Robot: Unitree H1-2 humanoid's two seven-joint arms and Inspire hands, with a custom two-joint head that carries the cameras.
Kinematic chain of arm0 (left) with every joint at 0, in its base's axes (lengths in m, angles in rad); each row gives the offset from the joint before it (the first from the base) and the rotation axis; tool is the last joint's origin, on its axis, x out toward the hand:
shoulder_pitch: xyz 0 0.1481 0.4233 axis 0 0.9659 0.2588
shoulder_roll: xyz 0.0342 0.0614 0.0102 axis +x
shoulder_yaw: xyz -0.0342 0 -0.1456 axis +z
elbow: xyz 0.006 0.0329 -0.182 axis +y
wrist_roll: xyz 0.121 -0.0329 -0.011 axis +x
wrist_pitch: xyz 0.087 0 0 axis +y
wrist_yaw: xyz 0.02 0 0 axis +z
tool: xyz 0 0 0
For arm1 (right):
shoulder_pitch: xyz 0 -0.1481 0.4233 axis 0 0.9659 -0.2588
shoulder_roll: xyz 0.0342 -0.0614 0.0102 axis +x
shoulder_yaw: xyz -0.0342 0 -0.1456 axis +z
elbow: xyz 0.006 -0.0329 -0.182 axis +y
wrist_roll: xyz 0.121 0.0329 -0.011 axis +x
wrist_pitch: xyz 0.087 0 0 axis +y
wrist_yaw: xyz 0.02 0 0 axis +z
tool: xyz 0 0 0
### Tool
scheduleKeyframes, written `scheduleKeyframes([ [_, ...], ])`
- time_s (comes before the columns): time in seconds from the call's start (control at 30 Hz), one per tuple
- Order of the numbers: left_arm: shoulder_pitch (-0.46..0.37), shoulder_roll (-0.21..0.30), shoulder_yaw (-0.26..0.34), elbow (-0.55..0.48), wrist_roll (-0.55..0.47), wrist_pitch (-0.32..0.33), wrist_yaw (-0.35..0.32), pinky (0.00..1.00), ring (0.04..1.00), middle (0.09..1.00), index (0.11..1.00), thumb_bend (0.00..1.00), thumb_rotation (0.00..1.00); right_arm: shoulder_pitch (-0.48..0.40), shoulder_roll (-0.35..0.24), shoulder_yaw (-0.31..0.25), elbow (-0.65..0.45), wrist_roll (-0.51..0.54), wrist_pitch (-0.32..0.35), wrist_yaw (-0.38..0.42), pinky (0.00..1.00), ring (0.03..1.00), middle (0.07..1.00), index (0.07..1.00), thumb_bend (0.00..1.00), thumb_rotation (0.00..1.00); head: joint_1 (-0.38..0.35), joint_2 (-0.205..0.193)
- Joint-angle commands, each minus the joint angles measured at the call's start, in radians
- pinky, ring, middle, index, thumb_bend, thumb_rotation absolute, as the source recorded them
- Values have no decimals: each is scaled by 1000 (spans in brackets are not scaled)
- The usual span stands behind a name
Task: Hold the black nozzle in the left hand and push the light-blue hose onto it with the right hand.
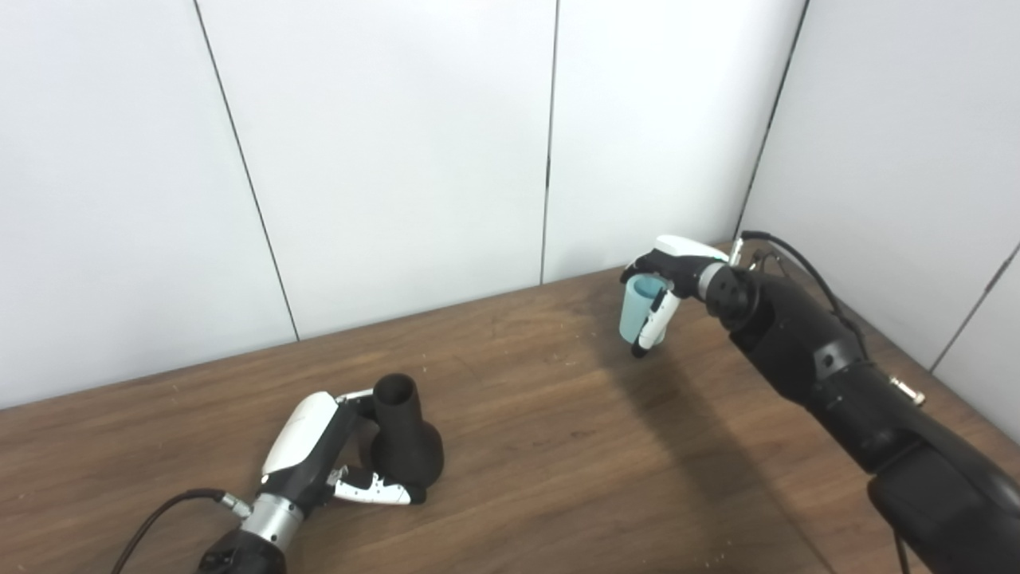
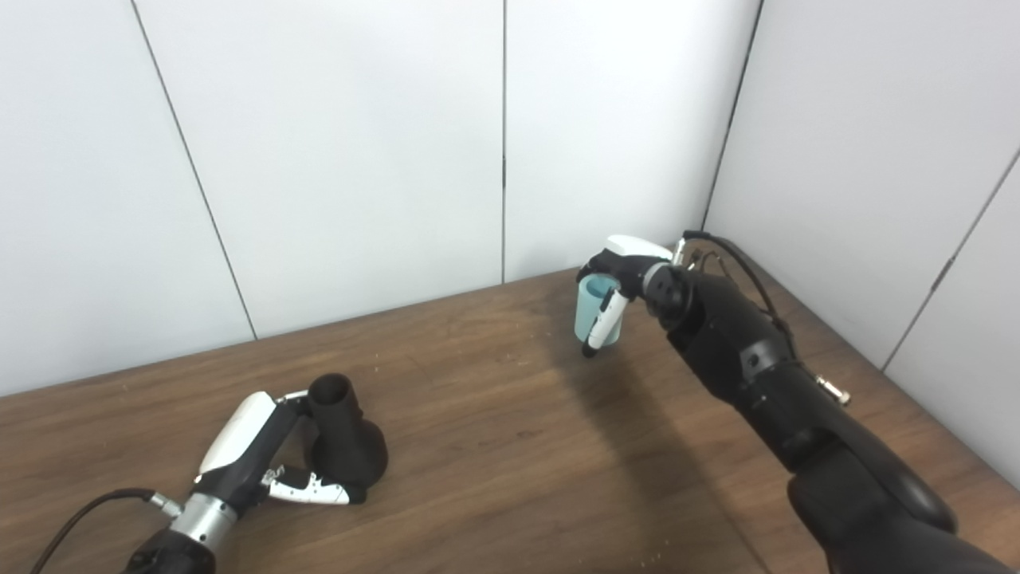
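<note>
Left hand [image 1: 319, 454] is gripping the black nozzle [image 1: 405, 438] standing near the table's [image 1: 558, 446] front-left edge; right hand [image 1: 665, 291] is clasping the light-blue hose [image 1: 637, 309], standing near the back-right corner.

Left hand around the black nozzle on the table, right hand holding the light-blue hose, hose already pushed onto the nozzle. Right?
Not quite. In the left eye view the light-blue hose, held in the right hand, is far from the black nozzle, not pushed on. The left hand is around the nozzle on the table.

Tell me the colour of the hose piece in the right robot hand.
Light blue hose; clearest in the left eye view.
</note>
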Motion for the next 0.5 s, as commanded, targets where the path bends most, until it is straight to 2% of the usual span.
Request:
scheduleKeyframes([
  [0.0,63,41,-40,58,74,83,-87,831,593,493,482,526,0,-23,-27,-20,-18,-8,-37,-49,588,683,761,760,842,33,0,2],
  [0.2,65,43,-33,51,61,78,-91,845,591,492,483,526,0,-3,-17,-34,-26,-8,-58,-97,521,615,693,697,815,1,-4,8],
  [0.27,64,42,-32,55,60,73,-89,845,587,492,483,526,0,2,-15,-40,-32,-6,-63,-114,511,583,629,637,791,0,-4,11],
  [0.3,65,42,-31,55,59,71,-87,844,585,492,483,526,0,4,-13,-43,-32,-5,-68,-124,501,566,561,568,664,0,-4,11],
  [0.37,68,42,-32,55,62,69,-84,842,582,492,483,526,0,7,-10,-50,-35,-2,-74,-140,468,506,502,496,553,0,-4,11],
  [0.47,70,44,-36,50,71,73,-82,837,581,492,483,526,0,13,-9,-60,-34,2,-79,-155,455,481,488,471,523,0,-4,15],
])
